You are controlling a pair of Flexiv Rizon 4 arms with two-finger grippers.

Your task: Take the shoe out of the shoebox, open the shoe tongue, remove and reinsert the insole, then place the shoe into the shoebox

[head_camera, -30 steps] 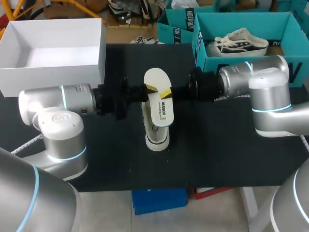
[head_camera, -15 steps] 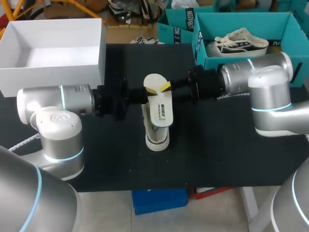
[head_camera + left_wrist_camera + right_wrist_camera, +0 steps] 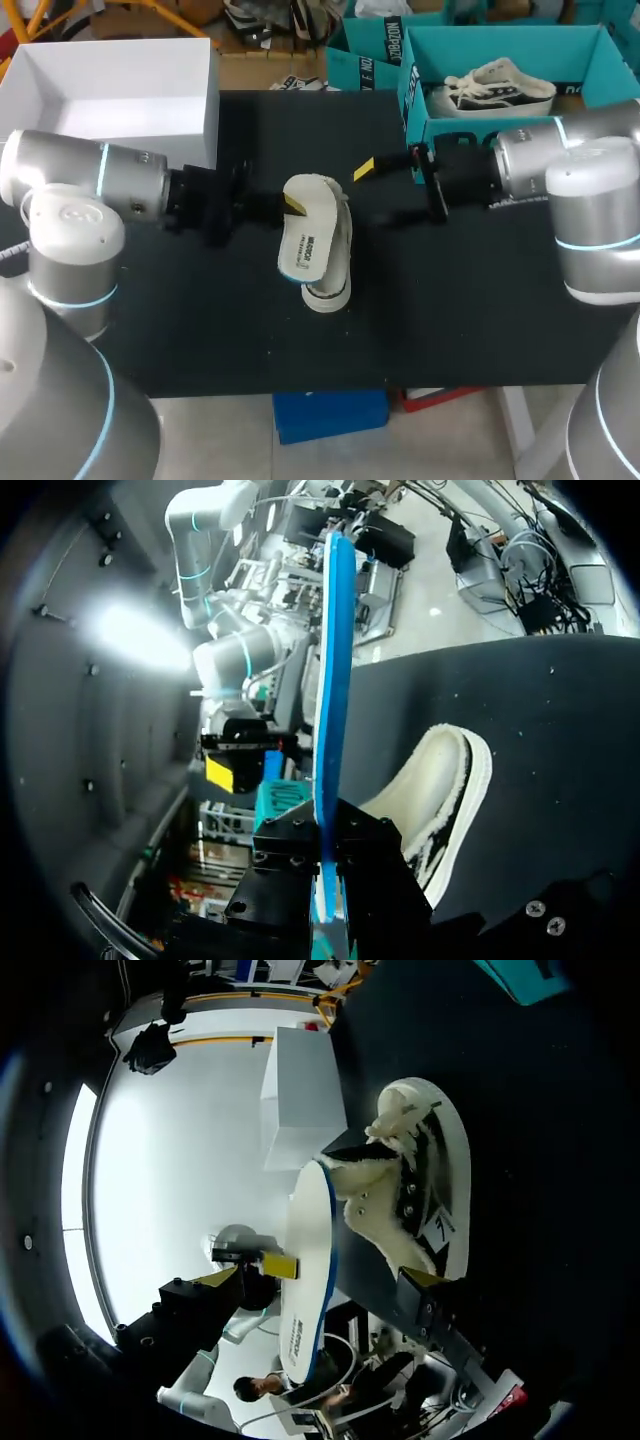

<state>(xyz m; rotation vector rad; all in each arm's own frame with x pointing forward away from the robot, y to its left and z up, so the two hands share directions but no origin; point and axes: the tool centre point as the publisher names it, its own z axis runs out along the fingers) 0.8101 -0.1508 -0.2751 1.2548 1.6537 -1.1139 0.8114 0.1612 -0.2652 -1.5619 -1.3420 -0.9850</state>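
Observation:
A cream shoe [image 3: 332, 272] lies on the black table, heel toward the front edge. Its white insole [image 3: 308, 232] with a blue underside hangs tilted over the shoe, and my left gripper [image 3: 290, 207] is shut on its edge. In the left wrist view the insole [image 3: 331, 670] stands edge-on between that gripper's fingers [image 3: 326, 885], with the shoe [image 3: 440, 800] beyond. My right gripper [image 3: 378, 192] stands open to the right of the insole, apart from it. The right wrist view has the insole [image 3: 303, 1260] and the shoe [image 3: 425, 1185] ahead of that open gripper [image 3: 320, 1285].
An empty white shoebox [image 3: 205, 100] stands at the back left. At the back right, a teal box [image 3: 500, 130] holds another shoe [image 3: 495, 88], close behind my right arm. Black tabletop lies in front of the shoe.
My right gripper opened, let go of the insole and drew back to the right. The left arm pulled the insole a little left and tilted it.

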